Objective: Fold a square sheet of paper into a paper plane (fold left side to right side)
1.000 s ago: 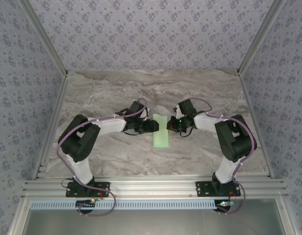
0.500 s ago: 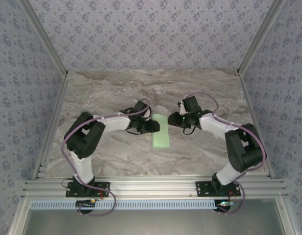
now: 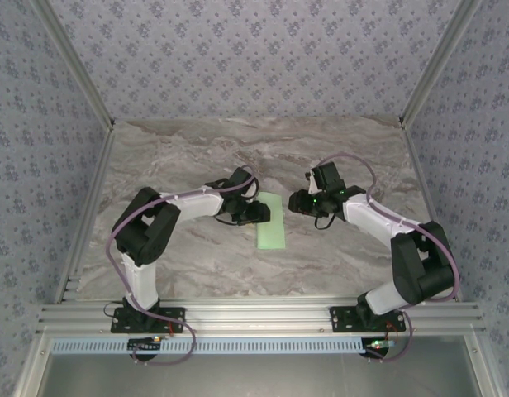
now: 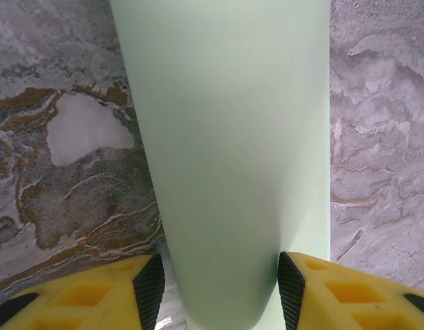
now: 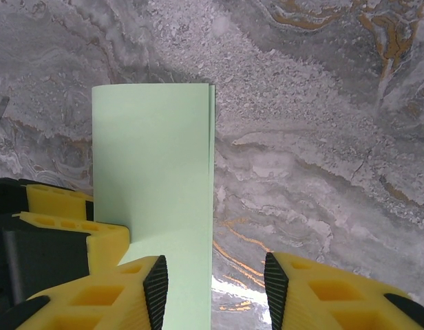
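The square sheet of paper (image 3: 271,222) was found folded mid-table, long axis near-to-far. It was straddled by the left gripper (image 4: 220,289), grip unconfirmed. The right gripper (image 5: 215,278), part-open and empty, was noted just right.

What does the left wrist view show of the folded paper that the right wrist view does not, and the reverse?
Left wrist view: the square sheet of paper, folded, runs between the left gripper's fingers. Right wrist view: the sheet's far end, two layers showing at one long edge, and the right gripper open over that edge. Both: pale green paper on the marble table.
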Motion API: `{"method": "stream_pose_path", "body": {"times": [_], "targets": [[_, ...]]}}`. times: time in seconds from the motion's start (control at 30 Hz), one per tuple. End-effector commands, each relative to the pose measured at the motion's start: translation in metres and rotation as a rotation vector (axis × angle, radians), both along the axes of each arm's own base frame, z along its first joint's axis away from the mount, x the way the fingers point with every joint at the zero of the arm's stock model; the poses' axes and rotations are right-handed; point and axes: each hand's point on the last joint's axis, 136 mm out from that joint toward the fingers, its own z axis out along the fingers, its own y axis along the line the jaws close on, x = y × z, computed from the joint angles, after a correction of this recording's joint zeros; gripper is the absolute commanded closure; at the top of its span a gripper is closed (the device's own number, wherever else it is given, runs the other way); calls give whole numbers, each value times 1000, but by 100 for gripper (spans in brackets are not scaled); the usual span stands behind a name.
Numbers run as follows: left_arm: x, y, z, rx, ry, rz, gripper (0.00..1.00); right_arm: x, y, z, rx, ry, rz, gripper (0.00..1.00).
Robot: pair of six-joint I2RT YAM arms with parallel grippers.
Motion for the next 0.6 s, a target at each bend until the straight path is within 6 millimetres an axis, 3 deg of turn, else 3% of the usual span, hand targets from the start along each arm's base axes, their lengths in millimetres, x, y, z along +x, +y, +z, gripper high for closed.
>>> {"method": "stream_pose_path", "body": {"times": [0.0,0.57], "targets": [[-8,1,-25,63,28,-28,49,-8,-2,-1,-11,14,21,54],[-10,1,-33,102,57,-37,47,-11,3,0,-5,21,42,54]]}}
